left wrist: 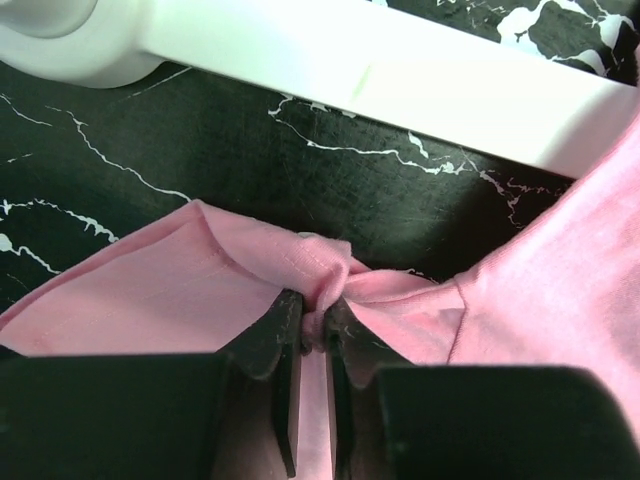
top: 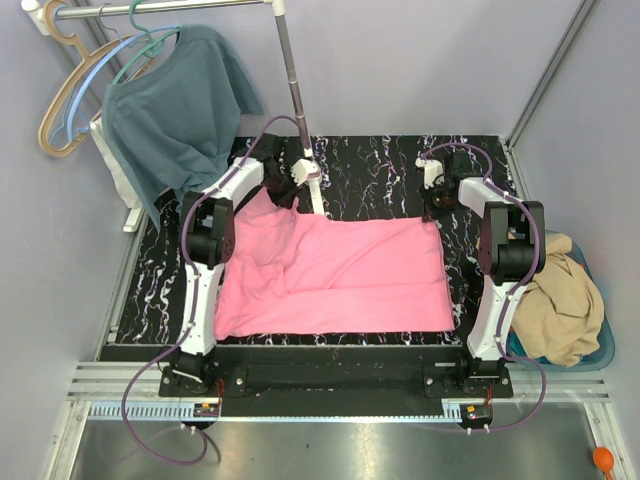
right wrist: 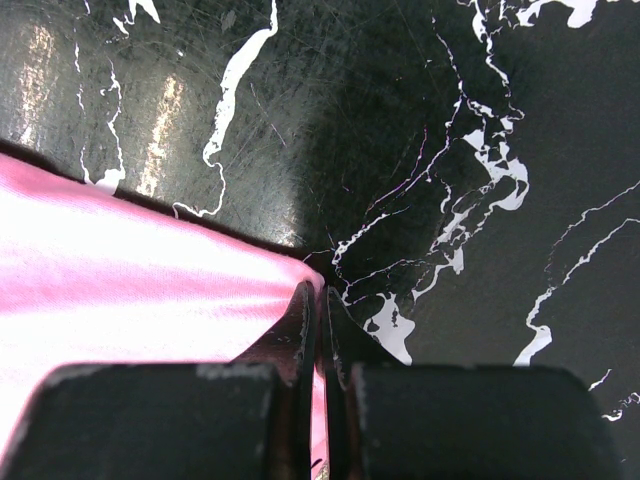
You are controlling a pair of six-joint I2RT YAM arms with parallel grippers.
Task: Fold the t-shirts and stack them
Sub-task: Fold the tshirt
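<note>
The bright pink t-shirt (top: 340, 275) lies spread across the black marbled table (top: 380, 165), with wrinkles on its left half. My left gripper (top: 283, 190) is at the shirt's far left corner, by the rack foot. In the left wrist view, that gripper (left wrist: 315, 318) is shut on a bunched fold of the pink fabric (left wrist: 150, 300). My right gripper (top: 437, 208) is at the far right corner. In the right wrist view, this gripper (right wrist: 322, 300) is shut on the edge of the pink cloth (right wrist: 130, 290). A tan-beige t-shirt (top: 560, 300) lies crumpled in a blue basket (top: 603, 345) to the right.
A white clothes-rack pole (top: 292, 90) rises from a white foot (left wrist: 400, 80) just beyond my left gripper. A teal-blue shirt (top: 175, 110) hangs from the rack at the far left, next to bare hangers (top: 70, 100). A small orange object (top: 603, 458) lies at the near right.
</note>
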